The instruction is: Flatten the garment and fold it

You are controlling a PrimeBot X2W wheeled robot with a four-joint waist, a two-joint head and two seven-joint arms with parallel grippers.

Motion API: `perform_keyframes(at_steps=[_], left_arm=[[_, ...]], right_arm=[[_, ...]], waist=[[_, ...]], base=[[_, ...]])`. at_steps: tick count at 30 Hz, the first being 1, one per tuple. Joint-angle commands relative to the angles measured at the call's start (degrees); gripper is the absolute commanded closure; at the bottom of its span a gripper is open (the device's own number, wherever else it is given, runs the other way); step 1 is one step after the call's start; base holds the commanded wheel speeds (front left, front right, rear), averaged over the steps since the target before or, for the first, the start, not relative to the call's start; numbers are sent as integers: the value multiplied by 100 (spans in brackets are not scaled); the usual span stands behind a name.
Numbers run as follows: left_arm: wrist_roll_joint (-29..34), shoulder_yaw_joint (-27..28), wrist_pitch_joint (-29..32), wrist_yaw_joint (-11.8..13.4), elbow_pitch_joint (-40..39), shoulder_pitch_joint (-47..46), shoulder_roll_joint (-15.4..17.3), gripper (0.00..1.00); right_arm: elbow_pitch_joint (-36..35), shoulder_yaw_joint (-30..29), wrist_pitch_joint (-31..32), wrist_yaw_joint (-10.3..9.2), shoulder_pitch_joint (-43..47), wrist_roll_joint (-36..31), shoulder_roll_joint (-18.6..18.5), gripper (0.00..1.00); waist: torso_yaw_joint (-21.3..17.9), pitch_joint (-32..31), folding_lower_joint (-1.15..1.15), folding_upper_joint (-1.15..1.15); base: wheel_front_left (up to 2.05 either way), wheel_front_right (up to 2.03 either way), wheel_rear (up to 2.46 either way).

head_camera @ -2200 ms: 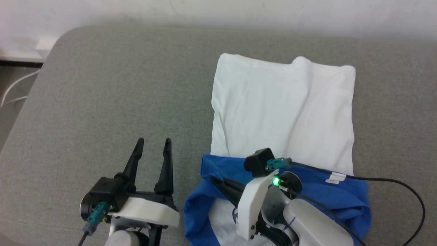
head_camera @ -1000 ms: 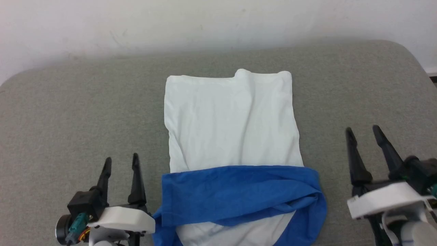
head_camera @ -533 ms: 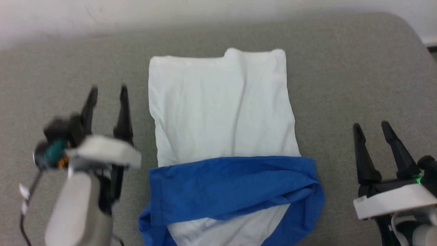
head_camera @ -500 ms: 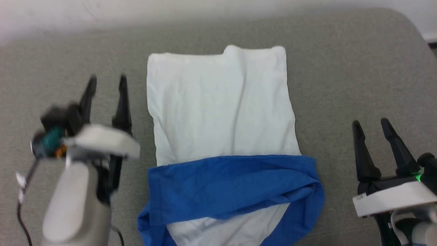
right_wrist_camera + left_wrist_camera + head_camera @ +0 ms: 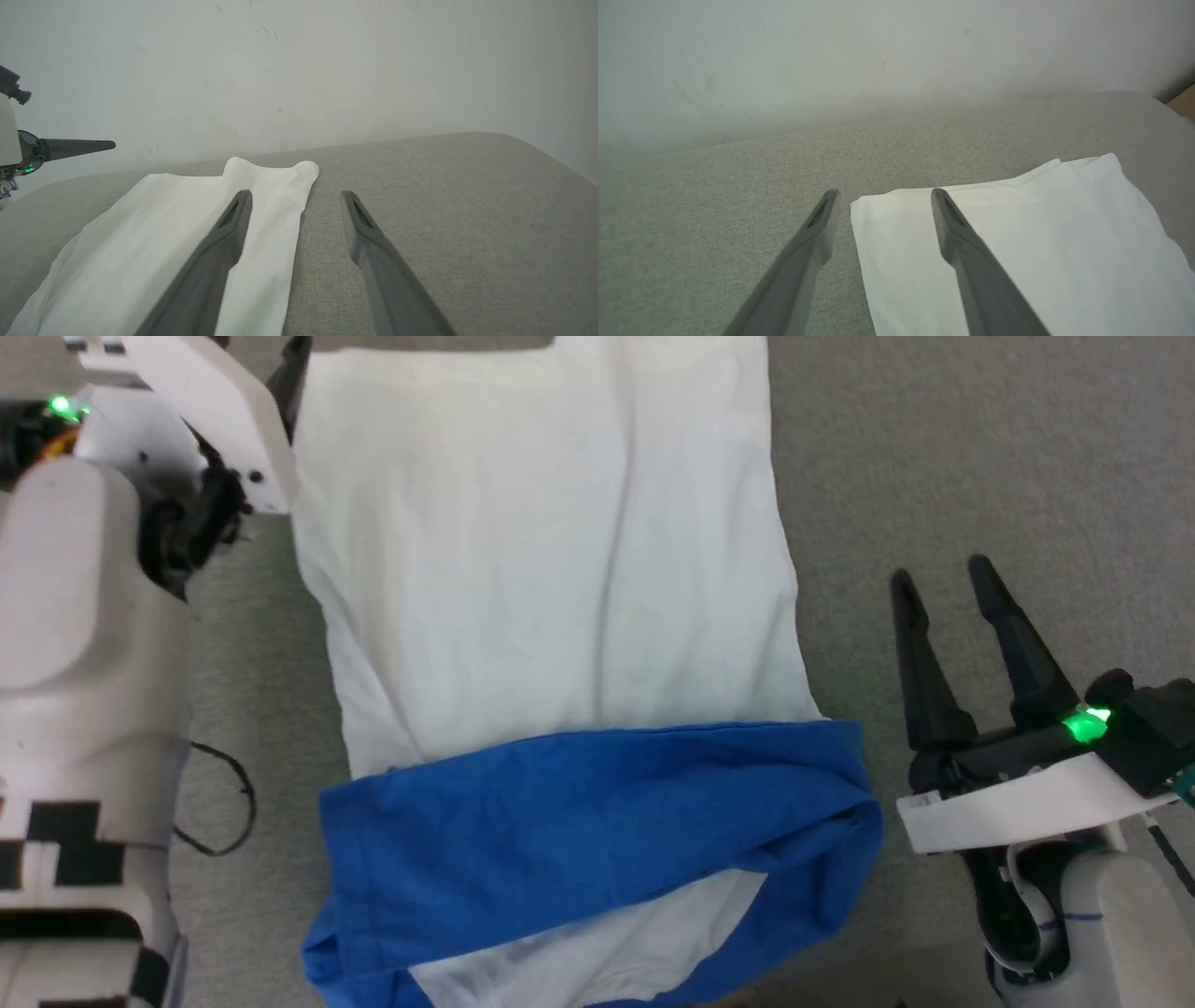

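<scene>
The garment (image 5: 551, 579) lies flat on the grey cushion as a narrow white panel, with its royal-blue band (image 5: 579, 821) bunched across the near end. In the left wrist view my left gripper (image 5: 882, 192) hovers open over the white cloth's far left corner (image 5: 873, 210), one finger above the cloth and one above bare cushion. My right gripper (image 5: 938, 574) stands open to the right of the garment, just off its edge, with nothing between its fingers. In the right wrist view my right gripper (image 5: 295, 193) points along the garment's right edge (image 5: 261, 219).
The grey cushion (image 5: 980, 457) carries everything and runs back to a pale wall (image 5: 299, 70). My left forearm (image 5: 84, 644) fills the left side of the head view, with a thin black cable (image 5: 224, 803) looping beside it. Bare cushion lies right of the garment.
The head camera has tilted down and closer. My left arm has reached forward to the garment's far left corner. My right gripper has opened beside the right edge.
</scene>
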Motion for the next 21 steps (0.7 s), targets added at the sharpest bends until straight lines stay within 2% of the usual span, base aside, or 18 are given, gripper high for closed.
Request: perform_keyframes(at_steps=[1, 6, 12, 14, 17, 18, 21], left_arm=[[-41, -69, 186, -40, 144, -161, 64, 0], [-205, -246, 1125, -106, 770, -672, 300, 0], [49, -738, 2149, -127, 1332, -873, 617, 0], [72, -845, 2456, -128, 1479, -841, 613, 1], [17, -897, 2836, -98, 1625, -730, 554, 86], [6, -908, 2881, -84, 1626, -689, 542, 100], [-67, -897, 3020, -57, 1655, -571, 501, 100]], right_arm=[[58, 38, -73, -4, -114, 56, 15, 0], [293, 241, -256, -4, -327, 219, 15, 0], [565, 375, -436, -4, -468, 356, 16, 0], [629, 385, -459, -4, -481, 388, 16, 0], [701, 397, -472, -4, -500, 414, 16, 0], [717, 396, -475, -4, -508, 426, 16, 0], [759, 377, -464, -4, -513, 431, 16, 0]], waist=[[-429, 508, -2, 0], [-681, 812, -2, 0], [-863, 945, -2, 0], [-884, 955, -2, 0], [-907, 951, -2, 0], [-908, 945, -2, 0], [-896, 899, -2, 0]], base=[[0, 0, 0], [0, 0, 0], [0, 0, 0], [0, 0, 0], [0, 0, 0], [0, 0, 0], [0, 0, 0]])
